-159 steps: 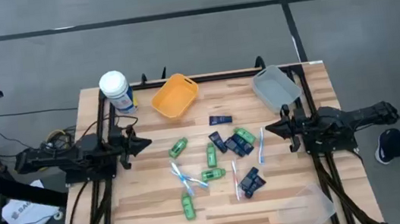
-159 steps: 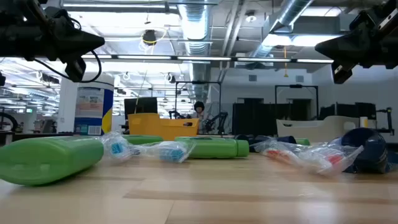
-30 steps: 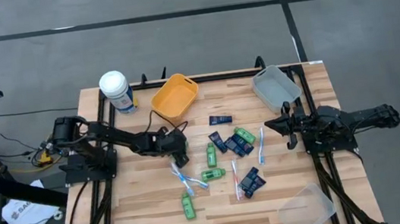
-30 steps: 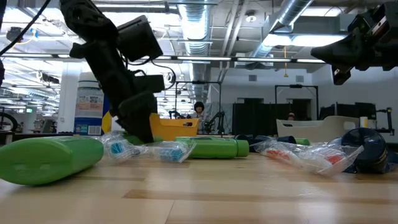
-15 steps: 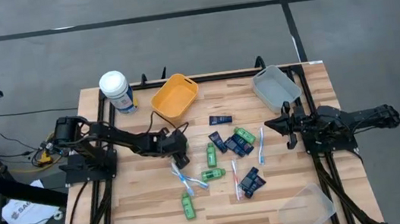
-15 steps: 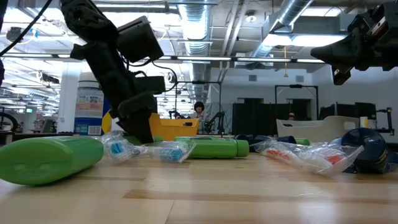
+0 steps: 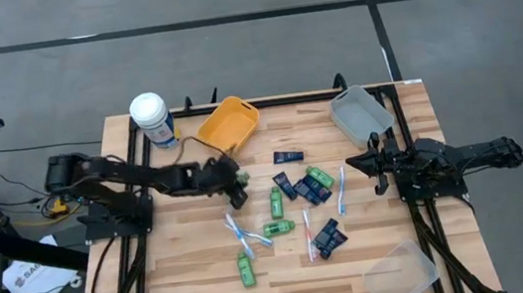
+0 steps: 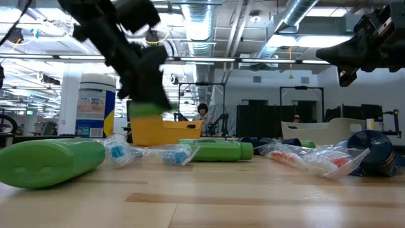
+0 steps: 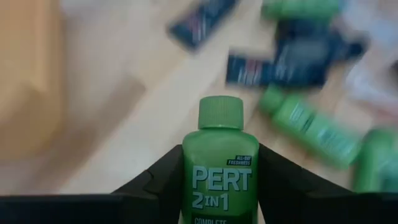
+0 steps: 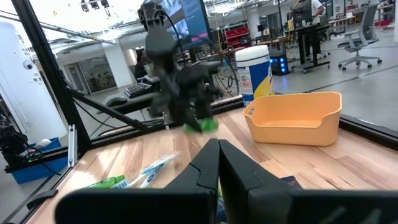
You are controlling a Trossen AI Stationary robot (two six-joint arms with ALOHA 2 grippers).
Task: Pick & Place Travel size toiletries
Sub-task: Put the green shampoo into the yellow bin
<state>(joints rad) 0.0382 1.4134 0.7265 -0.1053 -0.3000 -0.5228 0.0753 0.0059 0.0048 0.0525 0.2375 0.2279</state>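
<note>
Between the left jaws: a small green bottle [image 9: 219, 169], cap pointing away from the wrist, with "PERT 2IN1" readable on its front; the two dark fingers [image 9: 160, 176] press on either side of it.
Bottle's place: lifted clear of the counter [image 7: 186, 266], just beside the near corner of the yellow bin [image 7: 229, 125]; from table height only a blurred green patch shows below the arm, in front of the bin.
Left gripper [image 7: 237, 181]: reached out over the left-middle of the counter, jaws closed on the bottle.
Rest of the toiletries: scattered over the middle of the counter, with green bottles [image 7: 274, 202], dark navy tubes [image 7: 327, 237] and wrapped toothbrushes [image 7: 239, 231] lying flat, some touching or overlapping.
Right gripper [image 7: 352, 165]: held above the right side of the counter near the grey bin [image 7: 359, 114]; its wrist view shows the jaws nearly closed, holding nothing.
Other things: a white-lidded canister [image 7: 151, 118] at the far left corner; a clear bin [image 7: 401, 272] at the near right corner.
Hard to make out: the left wrist view is smeared beyond the bottle, so the items there read only as green and navy shapes.
</note>
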